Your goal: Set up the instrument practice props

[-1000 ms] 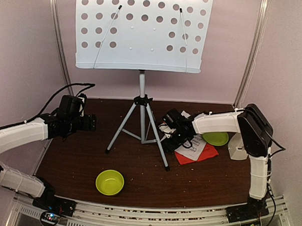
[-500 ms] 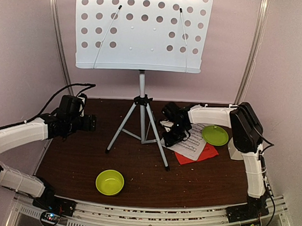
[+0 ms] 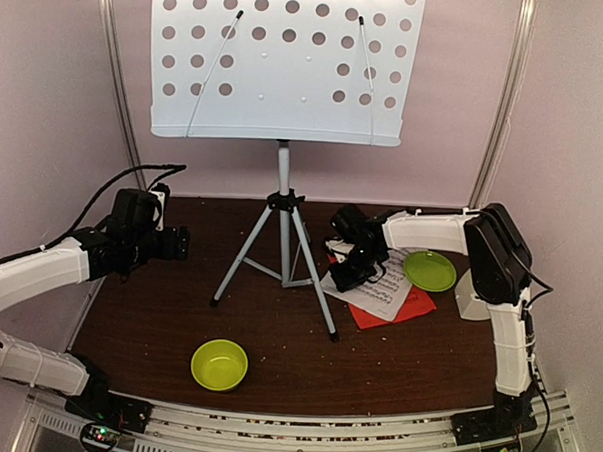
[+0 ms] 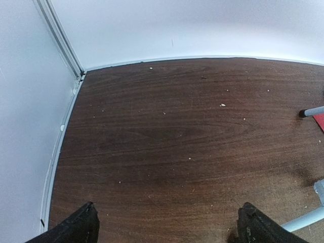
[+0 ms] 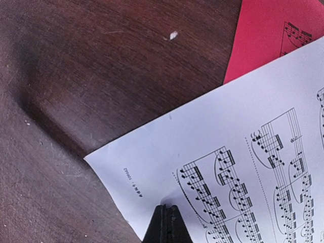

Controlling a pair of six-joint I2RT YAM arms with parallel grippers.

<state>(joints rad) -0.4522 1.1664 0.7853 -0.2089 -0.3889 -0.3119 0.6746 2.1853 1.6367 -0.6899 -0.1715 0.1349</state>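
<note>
The pale perforated music stand (image 3: 285, 65) rises on grey tripod legs (image 3: 280, 255) at the back middle. Right of the legs, a white sheet-music page (image 3: 387, 290) lies over a red page (image 3: 413, 307). My right gripper (image 3: 343, 279) is at the white page's left edge. In the right wrist view its jaws (image 5: 167, 207) are pinched shut on the white page (image 5: 228, 142), which puckers at the tips; the red page (image 5: 276, 30) shows beyond. A cream metronome (image 3: 472, 296) stands at the far right. My left gripper (image 3: 181, 244) hovers open over bare table (image 4: 169, 223), left of the stand.
A lime-green plate (image 3: 430, 270) lies right of the pages, beside the metronome. A lime-green bowl (image 3: 219, 364) sits near the front edge. Pale walls close in the table on three sides. Two tripod leg ends (image 4: 311, 111) show at the right of the left wrist view.
My right gripper has gone from open to shut on the edge of the white page. The left arm has barely moved.
</note>
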